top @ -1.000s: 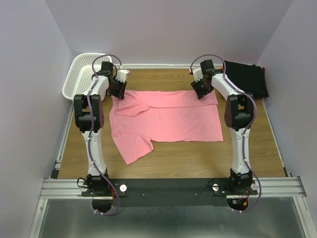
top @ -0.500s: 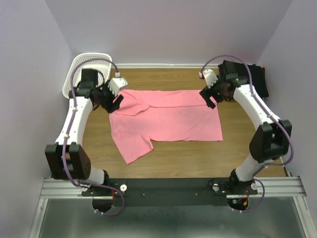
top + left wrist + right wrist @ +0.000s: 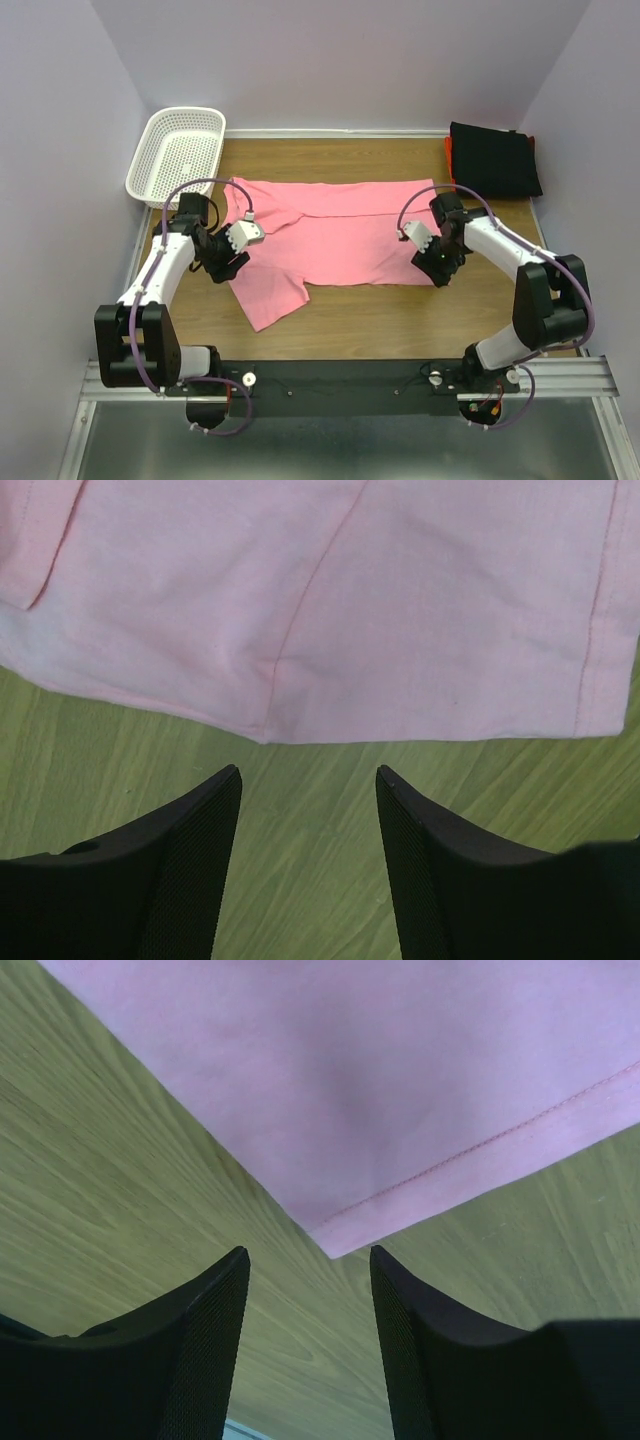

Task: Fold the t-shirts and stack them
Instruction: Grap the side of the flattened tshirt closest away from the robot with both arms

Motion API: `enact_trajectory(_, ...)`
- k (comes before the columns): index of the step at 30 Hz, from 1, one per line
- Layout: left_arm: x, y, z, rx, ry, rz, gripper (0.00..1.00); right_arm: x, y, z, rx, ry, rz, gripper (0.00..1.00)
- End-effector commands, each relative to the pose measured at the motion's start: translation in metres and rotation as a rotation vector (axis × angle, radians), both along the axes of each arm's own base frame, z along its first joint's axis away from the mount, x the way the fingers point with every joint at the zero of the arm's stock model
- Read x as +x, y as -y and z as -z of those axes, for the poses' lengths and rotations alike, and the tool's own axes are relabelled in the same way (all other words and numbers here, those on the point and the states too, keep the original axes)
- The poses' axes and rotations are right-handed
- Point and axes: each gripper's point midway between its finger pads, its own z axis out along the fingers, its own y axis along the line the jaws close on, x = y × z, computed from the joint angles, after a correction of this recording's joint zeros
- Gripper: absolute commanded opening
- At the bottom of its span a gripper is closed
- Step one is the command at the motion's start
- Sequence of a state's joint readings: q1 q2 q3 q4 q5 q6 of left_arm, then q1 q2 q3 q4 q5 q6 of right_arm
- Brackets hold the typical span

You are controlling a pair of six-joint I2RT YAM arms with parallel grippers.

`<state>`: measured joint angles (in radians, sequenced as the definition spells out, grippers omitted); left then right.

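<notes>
On the wooden table (image 3: 350, 325), pink t-shirt (image 3: 340, 240) is lying spread flat in the middle, far edge folded over itself, 1 sleeve sticking out toward the near-left. Left gripper (image 3: 232, 265) is hanging at the pink t-shirt's left edge, beside that sleeve. In the left wrist view its 2 black fingers (image 3: 190, 860) are standing apart with only bare wood between them, and the cloth edge is lying just beyond the tips, not touching. Right gripper (image 3: 441, 272) is sitting at the pink t-shirt's near-right corner. In the right wrist view its jaws are parted the same way, gripping nothing, with the hemmed corner just past the tips. Black t-shirt (image 3: 495, 160) is lying folded far-right of the pink t-shirt, apart from it, with a sliver of orange-red t-shirt (image 3: 448, 150) showing at its left edge. White lattice basket (image 3: 178, 150) is sitting far-left of the pink t-shirt, not touching it.
</notes>
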<state>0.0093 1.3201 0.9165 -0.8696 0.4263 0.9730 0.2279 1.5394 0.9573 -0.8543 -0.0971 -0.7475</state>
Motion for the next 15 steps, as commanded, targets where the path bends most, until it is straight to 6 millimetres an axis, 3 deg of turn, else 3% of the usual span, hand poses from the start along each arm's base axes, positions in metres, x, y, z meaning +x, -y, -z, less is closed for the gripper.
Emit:
enact_trajectory(1,0.001,-0.006,0.008,0.045,0.027,0.011,0.63,0.004,0.007,0.004,-0.039,0.041,-0.035,0.57)
enact_trajectory(11,0.007,-0.007,0.014,0.048,0.023,-0.011,0.63,-0.001,0.008,0.022,-0.049,0.002,-0.048,0.5)
enact_trajectory(15,0.004,-0.011,0.021,0.066,0.017,-0.013,0.62,-0.004,0.01,0.034,-0.066,-0.011,-0.054,0.43)
